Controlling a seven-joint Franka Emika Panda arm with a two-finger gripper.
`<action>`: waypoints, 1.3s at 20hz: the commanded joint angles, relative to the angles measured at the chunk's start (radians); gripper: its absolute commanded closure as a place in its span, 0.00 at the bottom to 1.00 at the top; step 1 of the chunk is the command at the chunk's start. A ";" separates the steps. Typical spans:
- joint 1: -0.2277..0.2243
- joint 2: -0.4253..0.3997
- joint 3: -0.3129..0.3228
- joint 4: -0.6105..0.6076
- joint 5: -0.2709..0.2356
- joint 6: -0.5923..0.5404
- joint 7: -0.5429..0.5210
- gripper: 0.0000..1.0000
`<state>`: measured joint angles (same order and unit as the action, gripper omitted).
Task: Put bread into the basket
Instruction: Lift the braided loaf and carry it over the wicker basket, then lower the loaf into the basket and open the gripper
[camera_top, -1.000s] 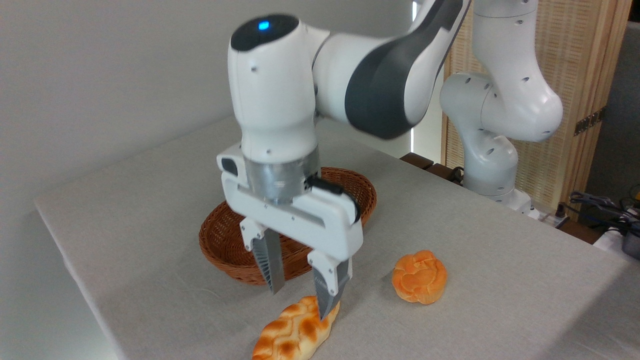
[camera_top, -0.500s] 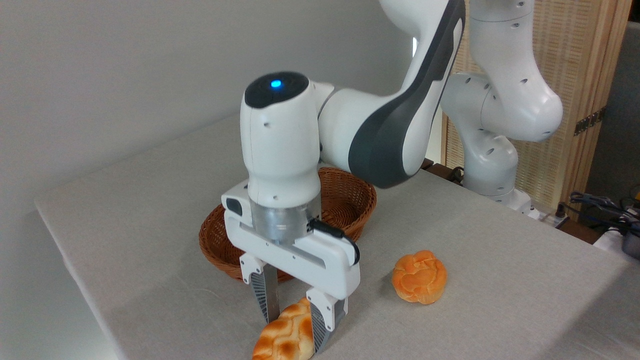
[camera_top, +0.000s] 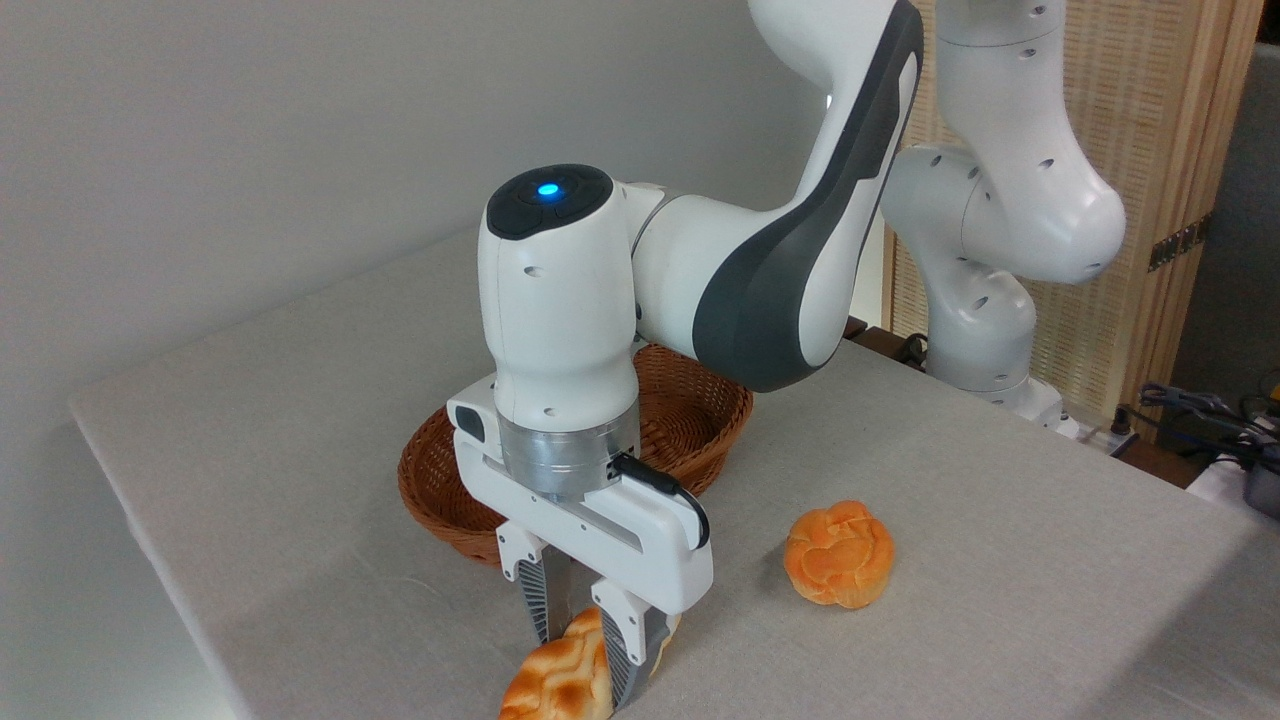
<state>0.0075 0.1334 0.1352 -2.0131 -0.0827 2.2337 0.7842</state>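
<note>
A: Starting at the left, what sits there?

B: The basket (camera_top: 452, 490), oval and wicker, on the grey table (camera_top: 250, 420). It looks empty as far as the arm lets me see. It lies behind the gripper, farther from the camera.

A: And the gripper?

B: The gripper (camera_top: 585, 660) points straight down at the near table edge, its 2 fingers (camera_top: 538, 605) either side of the bread (camera_top: 560, 680). The fingers are drawn in against the loaf, 1 on each flank; I judge them clamped on it, or within a touch of it.

A: How does the loaf run?

B: Its long axis goes from lower left, toward the camera, up to the right, and the frame cuts off its near end. The fingers cross that axis, so they pinch the narrow width, near the middle of the loaf.

A: Is it off the table?

B: I cannot tell; it appears to rest on the cloth.

A: So the coming move?

B: In my judgement, lift, then carry back and slightly left to the basket. A grip near the middle should keep the loaf balanced.

A: Farther right?

B: The round orange bun (camera_top: 838, 553), well apart from the fingers.
</note>
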 joint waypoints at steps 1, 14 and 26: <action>-0.003 -0.027 0.004 0.022 0.000 -0.029 0.090 0.91; -0.024 -0.153 -0.146 0.255 -0.002 -0.706 0.116 0.73; -0.087 -0.146 -0.220 0.109 -0.002 -0.462 0.107 0.00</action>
<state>-0.0760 -0.0014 -0.0869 -1.8873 -0.0823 1.7366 0.8918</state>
